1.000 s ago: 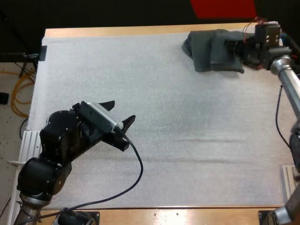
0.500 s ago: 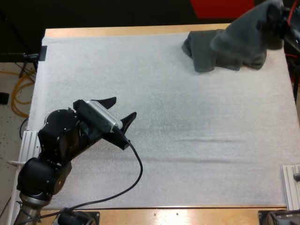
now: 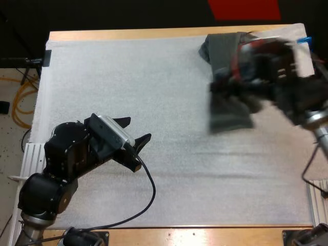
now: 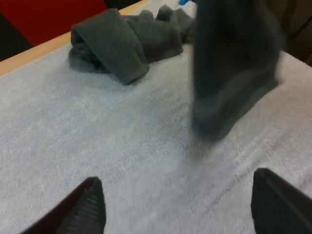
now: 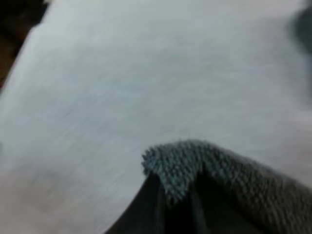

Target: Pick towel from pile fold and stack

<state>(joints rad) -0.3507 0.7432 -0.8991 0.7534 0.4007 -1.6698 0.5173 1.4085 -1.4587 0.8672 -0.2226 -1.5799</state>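
One gripper carries the load. The right gripper (image 3: 236, 77) is clenched on a small bunched bit of the towel's (image 3: 230, 110) edge, and in its wrist view only a tuft of cloth stands proud of the pinch. The rest hangs below it over the mat (image 3: 154, 77), on the near side of the pile (image 3: 220, 46) and apart from it.

The main risk, as I judge it, is that thin hold. If the arm travels fast, the hanging weight could pull the edge out and drop the towel in a heap. It also hangs gathered rather than flat, so set down as it is it would likely land creased and be hard to fold square. Its low end may catch the mat and roll under.

The left gripper (image 3: 136, 130) is spread wide with nothing between its fingers. It sits high over the mat, well apart from the towel, so it cannot steady the free edge from where it is.
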